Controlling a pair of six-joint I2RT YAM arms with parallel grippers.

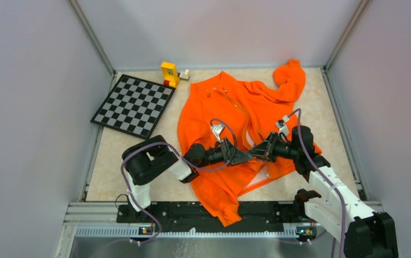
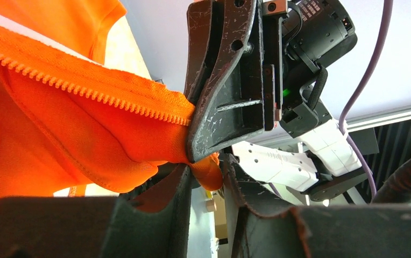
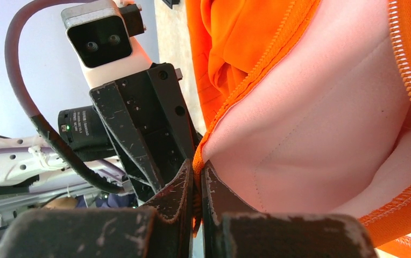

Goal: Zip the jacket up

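The orange jacket (image 1: 219,113) lies spread open on the table, its front zipper unjoined. My two grippers meet tip to tip over its lower front. My left gripper (image 1: 245,157) comes in from the left; in the left wrist view (image 2: 208,169) a small roll of orange hem sits between its fingertips, the jaws closing on it. My right gripper (image 1: 256,151) is shut on the zipper edge (image 3: 197,172), lifting it so the pale pink lining (image 3: 311,134) shows. The zipper teeth (image 2: 112,97) run up to the right gripper's finger (image 2: 225,107).
A chessboard (image 1: 133,105) lies at the back left. A yellow block (image 1: 169,73) and a small white piece (image 1: 184,74) stand behind it. Grey walls close in the table on three sides. The arm rail (image 1: 203,212) runs along the near edge.
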